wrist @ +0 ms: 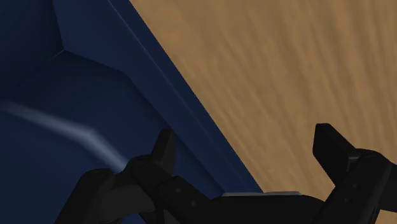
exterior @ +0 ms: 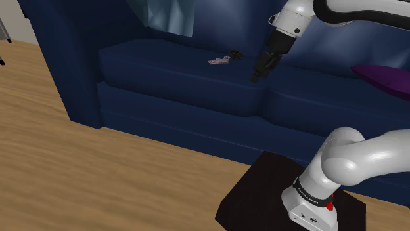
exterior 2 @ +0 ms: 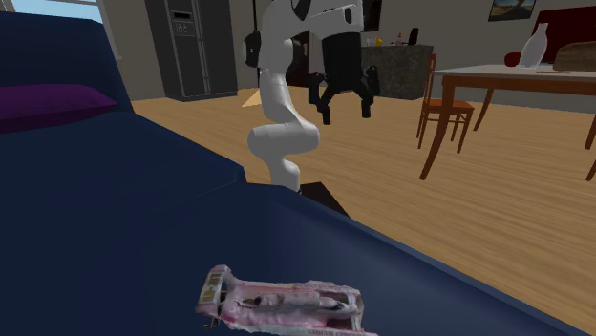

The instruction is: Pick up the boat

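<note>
1. Standing here, I can read no word, number or brand anywhere.
2. The dark band at the foot of the white arm carries faint pale marks, too small to make out.
3. The pink-and-white boat on the blue sofa seat shows mottled patches, with no letters I can tell.

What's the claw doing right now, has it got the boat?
Claw open, empty, over the blue sofa. Pink-and-white boat lies on its seat, untouched. Small dark thing beside it.
</note>
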You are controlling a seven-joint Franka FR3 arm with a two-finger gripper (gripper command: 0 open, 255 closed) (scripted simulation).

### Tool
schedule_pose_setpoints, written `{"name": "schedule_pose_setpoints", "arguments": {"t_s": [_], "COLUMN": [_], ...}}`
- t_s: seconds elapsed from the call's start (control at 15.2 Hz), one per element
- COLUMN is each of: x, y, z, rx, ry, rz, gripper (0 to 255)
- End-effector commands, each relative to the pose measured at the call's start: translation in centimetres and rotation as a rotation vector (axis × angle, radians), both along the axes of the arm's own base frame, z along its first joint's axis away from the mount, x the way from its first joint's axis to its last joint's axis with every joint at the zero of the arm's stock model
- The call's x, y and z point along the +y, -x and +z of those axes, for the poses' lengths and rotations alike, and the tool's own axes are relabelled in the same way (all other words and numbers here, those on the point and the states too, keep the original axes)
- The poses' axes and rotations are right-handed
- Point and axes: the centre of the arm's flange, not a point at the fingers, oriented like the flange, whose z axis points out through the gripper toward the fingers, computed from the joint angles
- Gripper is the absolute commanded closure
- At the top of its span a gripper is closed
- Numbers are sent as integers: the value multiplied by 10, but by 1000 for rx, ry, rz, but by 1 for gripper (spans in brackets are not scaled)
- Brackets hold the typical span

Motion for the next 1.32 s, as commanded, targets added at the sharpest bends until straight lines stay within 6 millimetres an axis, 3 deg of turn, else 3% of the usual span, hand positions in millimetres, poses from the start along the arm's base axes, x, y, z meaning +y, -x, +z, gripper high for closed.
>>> {"name": "schedule_pose_setpoints", "arguments": {"t_s": [0.0, 0.66, 1.25], "x": [0, -100, -161], "y": [0, -79, -177], "z": [0, -12, -16], "rx": [0, 12, 24], "ry": [0, 110, 209], "rz": [0, 356, 676], "gripper": [0, 0, 0]}}
